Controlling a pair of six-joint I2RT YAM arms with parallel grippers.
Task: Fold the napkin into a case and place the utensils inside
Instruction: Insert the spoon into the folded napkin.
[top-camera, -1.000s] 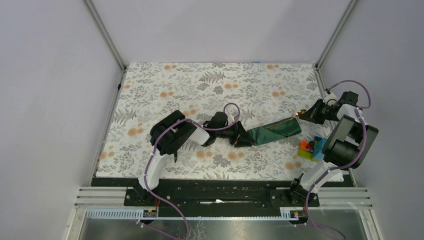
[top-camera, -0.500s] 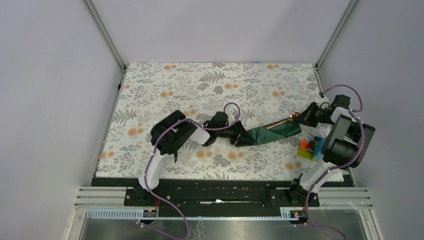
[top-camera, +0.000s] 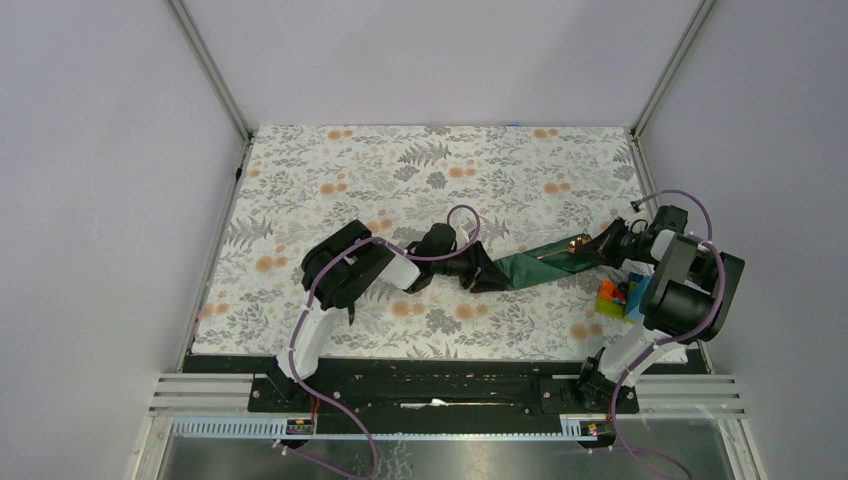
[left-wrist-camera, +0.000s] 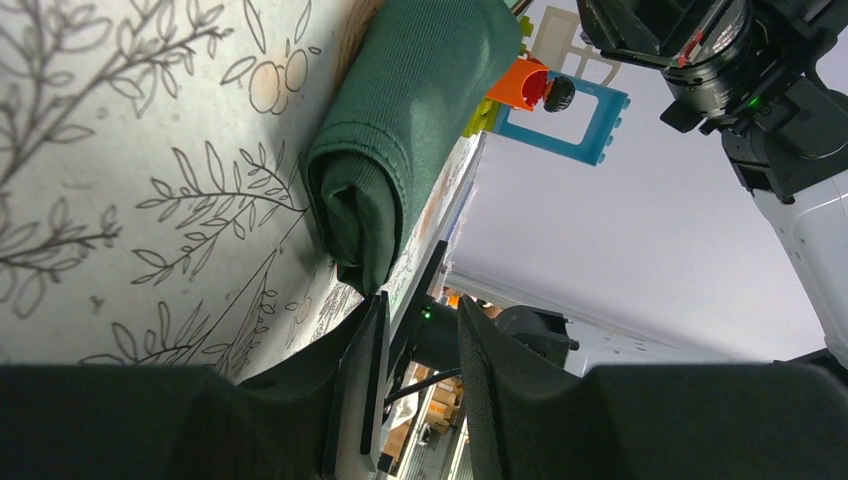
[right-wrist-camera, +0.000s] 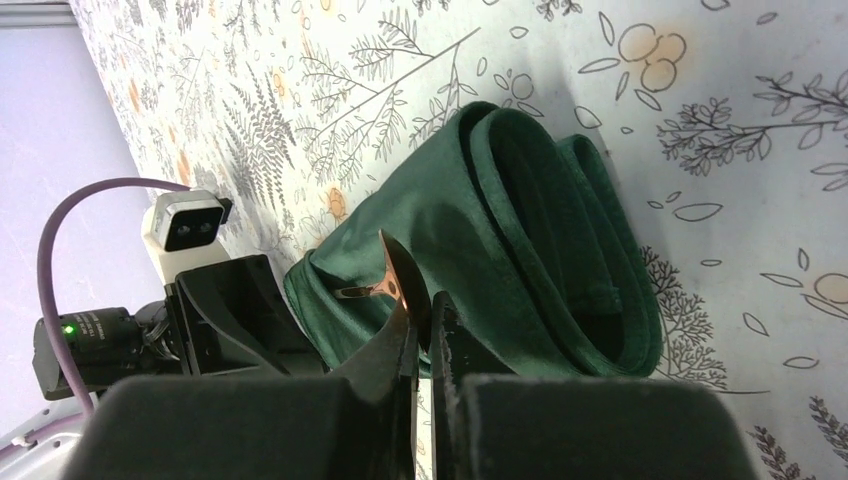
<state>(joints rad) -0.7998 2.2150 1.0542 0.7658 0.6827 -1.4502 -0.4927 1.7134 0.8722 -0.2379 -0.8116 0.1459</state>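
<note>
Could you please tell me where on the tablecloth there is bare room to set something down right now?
The far strip of the tablecloth beyond both arms is bare, as is its left side past the left arm's elbow. The middle-right is crowded: left gripper, green case, right gripper with the spoon, toy blocks.

Soft, even white light from above fills the top view (shadows there are faint). In the right wrist view the napkin (right-wrist-camera: 520, 250) drops a soft shadow at its right. Both wrist views go dark and blurred along the bottom.
</note>
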